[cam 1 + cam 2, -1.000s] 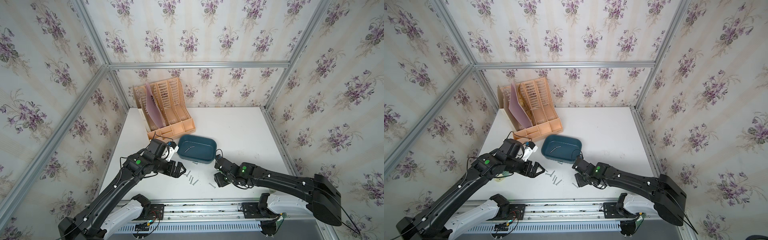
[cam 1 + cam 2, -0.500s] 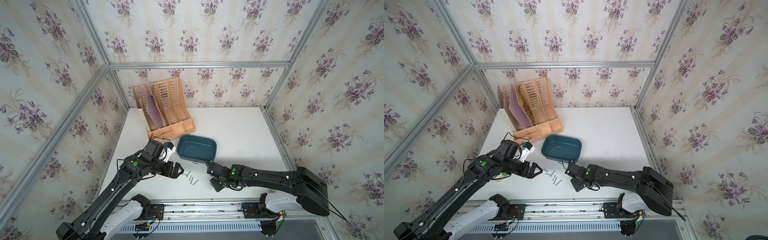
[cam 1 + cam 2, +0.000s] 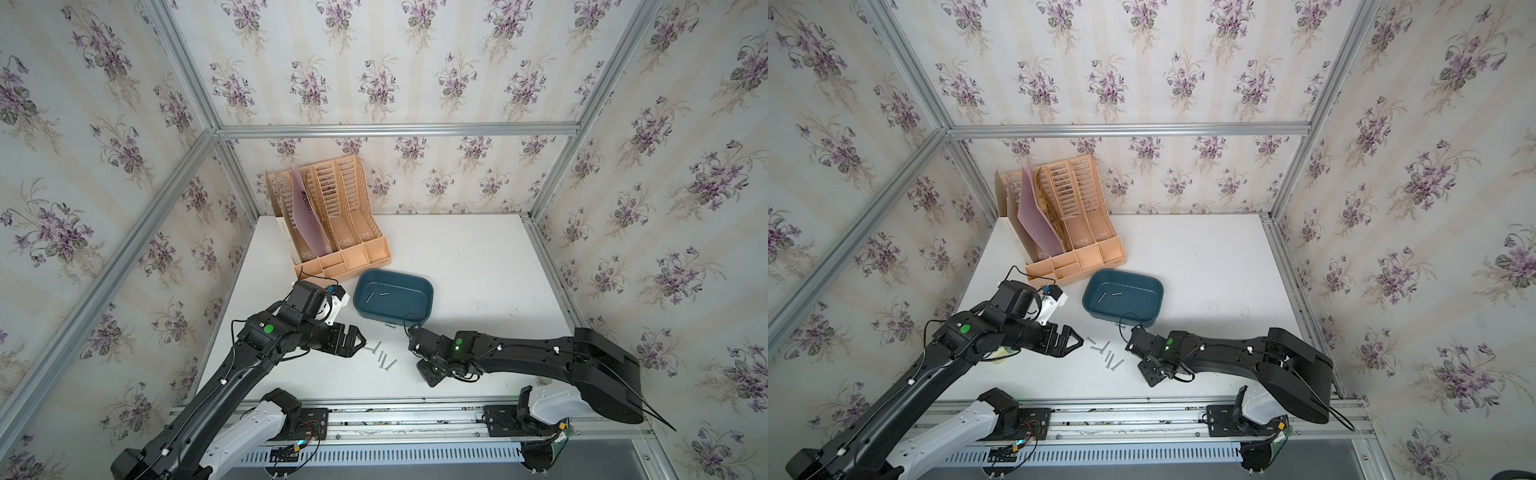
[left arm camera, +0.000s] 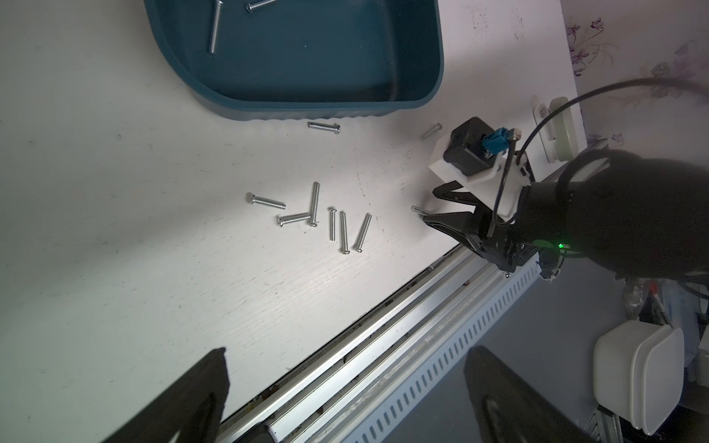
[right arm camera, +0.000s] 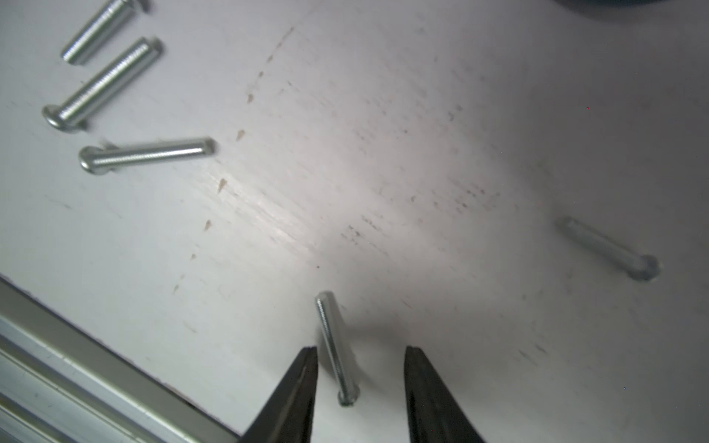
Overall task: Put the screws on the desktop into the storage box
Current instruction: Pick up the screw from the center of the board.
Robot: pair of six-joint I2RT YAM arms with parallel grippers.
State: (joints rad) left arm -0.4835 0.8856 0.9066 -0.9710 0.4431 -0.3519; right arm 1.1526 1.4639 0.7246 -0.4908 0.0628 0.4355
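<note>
The dark teal storage box stands mid-desktop with two screws inside. A cluster of several screws lies on the white desktop in front of it. My left gripper hovers wide open just left of the cluster, holding nothing. My right gripper is low on the desktop to the cluster's right. Its jaws straddle one lying screw, with a gap on each side.
A peach slotted file organizer with a pink folder stands at the back left. One loose screw lies against the box's front wall, another to the right gripper's far side. The aluminium front rail runs close in front of the right gripper.
My right gripper has moved left and toward the front rail, come down over a single screw, and narrowed its jaws around it. The left arm has barely moved.
</note>
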